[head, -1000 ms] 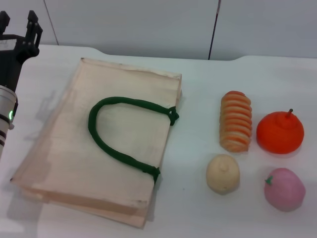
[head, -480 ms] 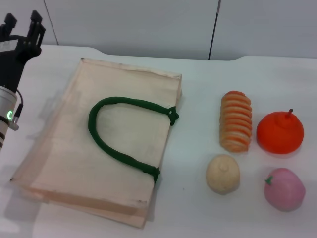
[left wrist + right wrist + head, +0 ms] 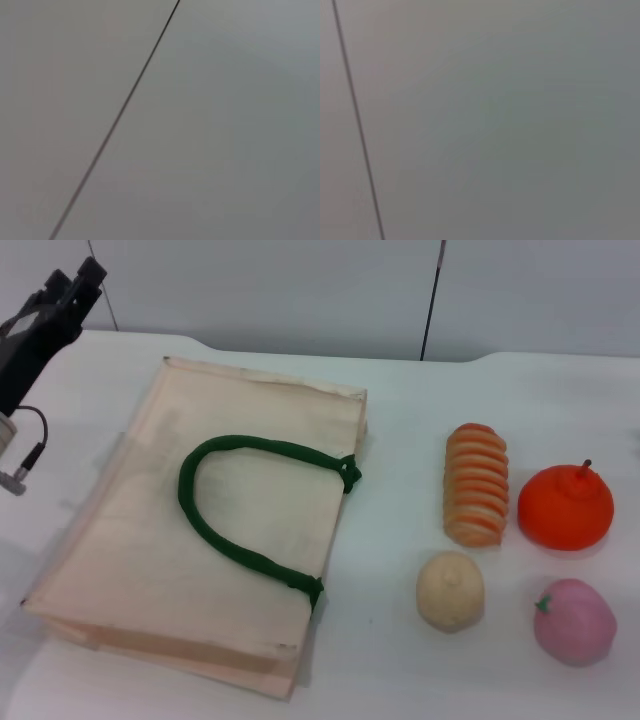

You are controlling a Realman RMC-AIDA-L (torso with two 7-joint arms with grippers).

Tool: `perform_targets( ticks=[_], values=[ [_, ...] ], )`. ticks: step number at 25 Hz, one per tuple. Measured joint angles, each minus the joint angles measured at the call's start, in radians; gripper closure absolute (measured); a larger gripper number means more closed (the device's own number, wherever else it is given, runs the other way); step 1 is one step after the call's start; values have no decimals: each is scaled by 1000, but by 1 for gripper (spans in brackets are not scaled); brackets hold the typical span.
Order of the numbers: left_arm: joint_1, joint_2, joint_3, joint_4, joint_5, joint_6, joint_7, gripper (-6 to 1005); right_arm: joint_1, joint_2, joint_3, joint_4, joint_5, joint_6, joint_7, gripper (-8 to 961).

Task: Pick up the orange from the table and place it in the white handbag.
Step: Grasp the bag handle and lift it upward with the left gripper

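The orange (image 3: 565,507), round and bright red-orange with a short brown stem, rests on the white table (image 3: 410,400) at the right. The white handbag (image 3: 150,540) lies flat on the left half of the table, its dark green rope handle (image 3: 235,502) looped on top. My left gripper (image 3: 70,285) hovers at the far left, beyond the bag's far left corner, tilted, open and holding nothing. It is far from the orange. My right gripper is out of view. Both wrist views show only a plain grey wall with a dark seam.
An orange-and-cream ribbed oblong piece (image 3: 476,483) lies just left of the orange. A cream round fruit (image 3: 450,590) and a pink fruit (image 3: 574,621) with a green stem sit nearer the front edge. A grey wall stands behind the table.
My left arm has tilted, its gripper swinging a little to the right at the picture's far left. The bag and the fruits have not moved.
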Motion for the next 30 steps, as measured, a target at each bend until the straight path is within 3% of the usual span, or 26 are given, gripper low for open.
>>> perform_targets(
  ticks=[8, 15, 25, 30],
  values=[
    [-65, -57, 0, -373, 235, 85, -453, 368, 2, 0, 6, -34, -68, -9, 61, 181],
    [-114, -58, 2, -573, 472, 130, -744, 369, 0, 0, 9, -34, -64, -10, 61, 181],
    [-243, -52, 2, -733, 904, 183, -1002, 370, -6, 1, 9, -52, -61, -10, 62, 180],
    [-273, -51, 2, -784, 998, 212, -1064, 371, -8, 2, 9, -55, -59, -10, 63, 180]
  ],
)
